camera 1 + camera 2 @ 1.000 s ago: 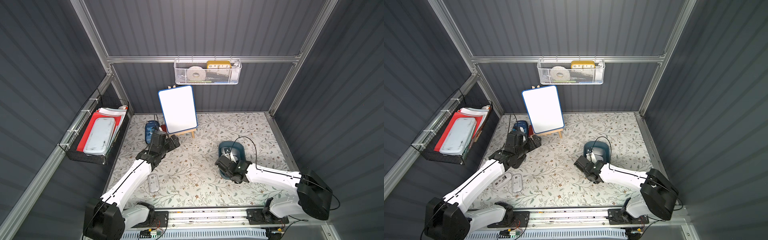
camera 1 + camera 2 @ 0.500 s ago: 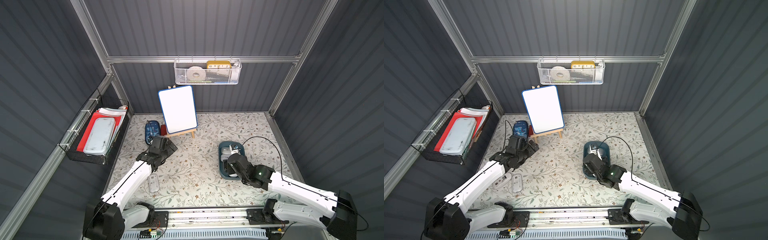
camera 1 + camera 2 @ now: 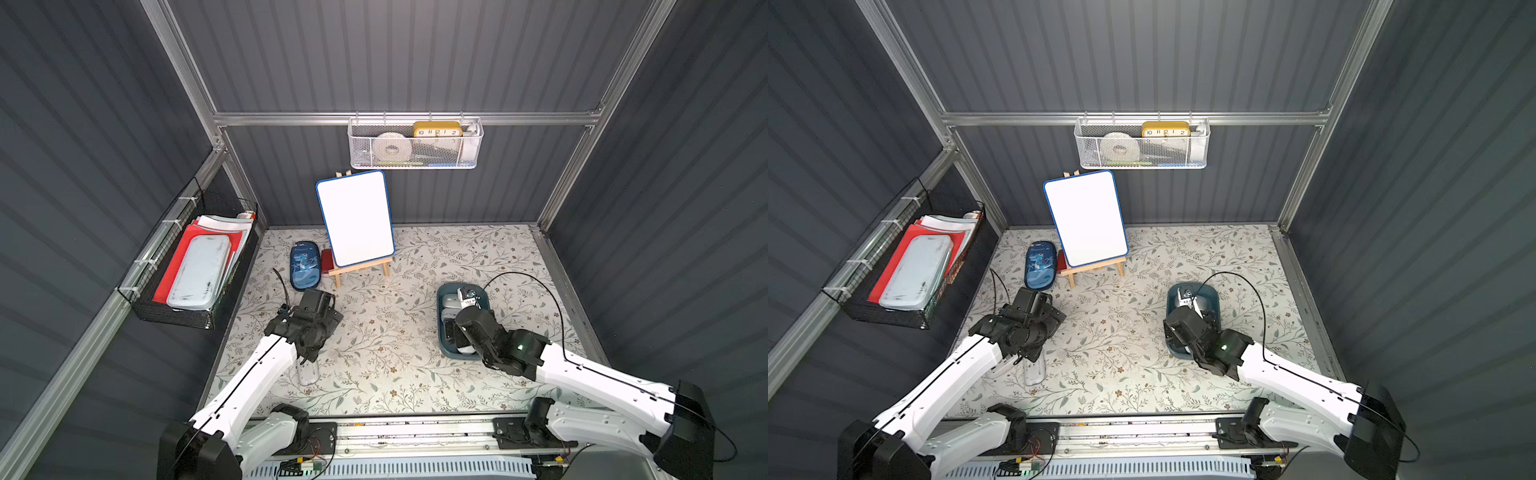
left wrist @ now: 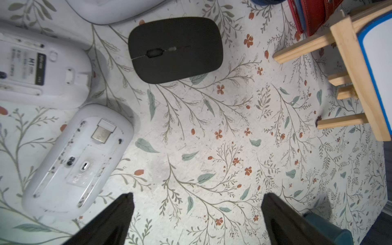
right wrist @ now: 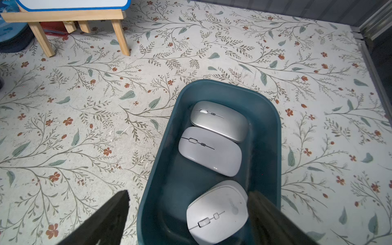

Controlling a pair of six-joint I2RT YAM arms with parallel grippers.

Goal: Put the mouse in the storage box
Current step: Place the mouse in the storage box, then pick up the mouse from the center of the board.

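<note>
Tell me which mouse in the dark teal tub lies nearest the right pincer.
The white mouse with square buttons, beside the right pincer; the silver mouse and pale grey mouse lie farther along.

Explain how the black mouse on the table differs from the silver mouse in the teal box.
Colour: the black mouse is matte black, the silver mouse shiny grey. Place: the black mouse lies on the flowered table, the silver mouse inside the storage box. Neighbours: the black mouse lies clear of others, the silver mouse rests against a pale mouse. Both are flat, rounded and wheel-side up.
</note>
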